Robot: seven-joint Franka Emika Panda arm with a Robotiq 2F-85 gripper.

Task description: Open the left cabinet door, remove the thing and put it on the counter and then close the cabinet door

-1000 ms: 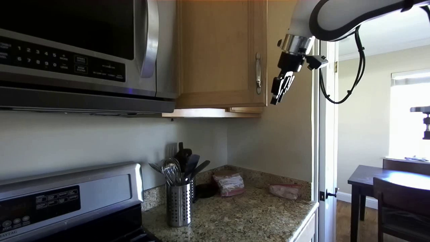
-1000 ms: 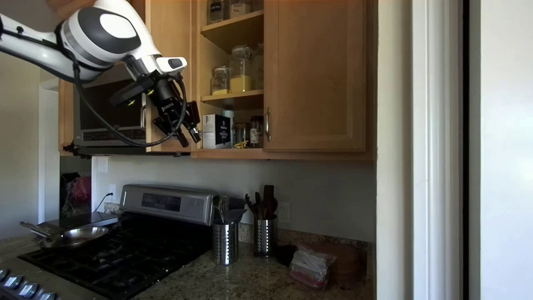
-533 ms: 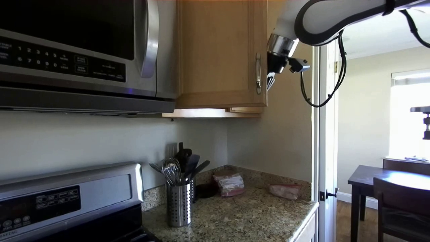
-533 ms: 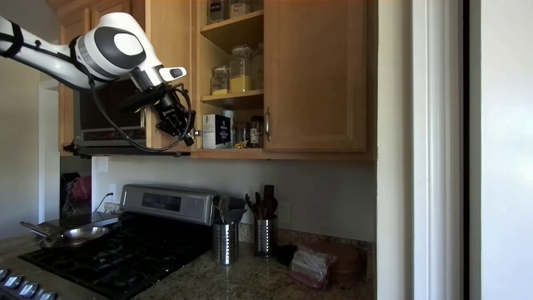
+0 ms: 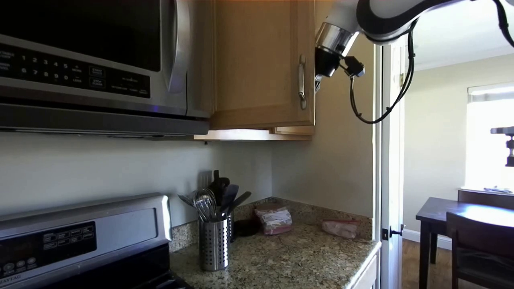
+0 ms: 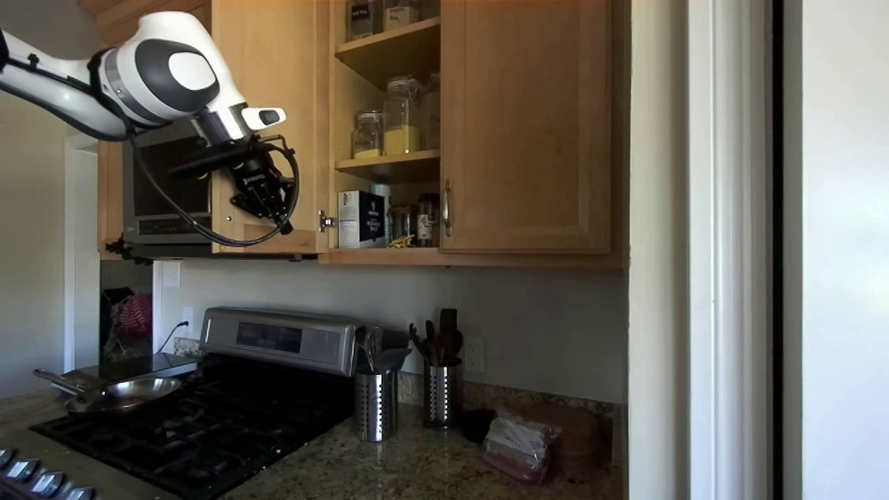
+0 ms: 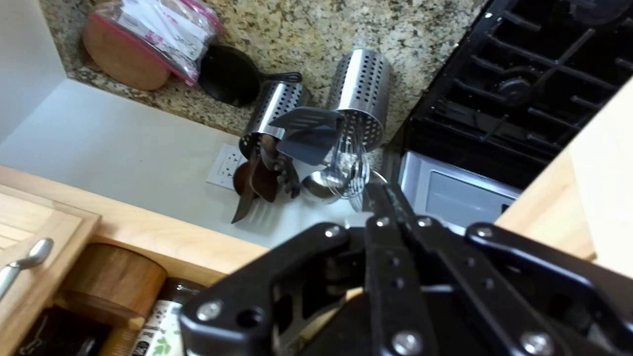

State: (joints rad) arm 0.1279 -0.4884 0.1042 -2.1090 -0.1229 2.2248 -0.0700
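Note:
The left cabinet door (image 5: 261, 60) is maple with a silver bar handle and stands open. Its inner face (image 6: 278, 83) shows in an exterior view; its edge (image 7: 549, 217) shows at the right of the wrist view. My gripper (image 7: 383, 190) is shut with nothing between its fingertips. It is at the door's inner side (image 6: 286, 228); whether it touches is unclear. In an exterior view the door hides its fingertips. The thing, small and yellowish (image 6: 401, 241), lies on the cabinet's bottom shelf and is not visible in the wrist view. The granite counter (image 5: 289, 257) is below.
The matching right door (image 6: 528, 125) is closed. A salt box (image 6: 361, 219) and jars (image 6: 401, 114) stand on the shelves. Steel utensil cups (image 5: 214, 245) and a plastic bag (image 5: 275, 220) are on the counter. The microwave (image 5: 120, 84) is left of the door, above the stove (image 6: 187, 423).
The gripper was open a second ago and is now shut. It went behind the door, then moved left in an exterior view, and the door has swung wider open.

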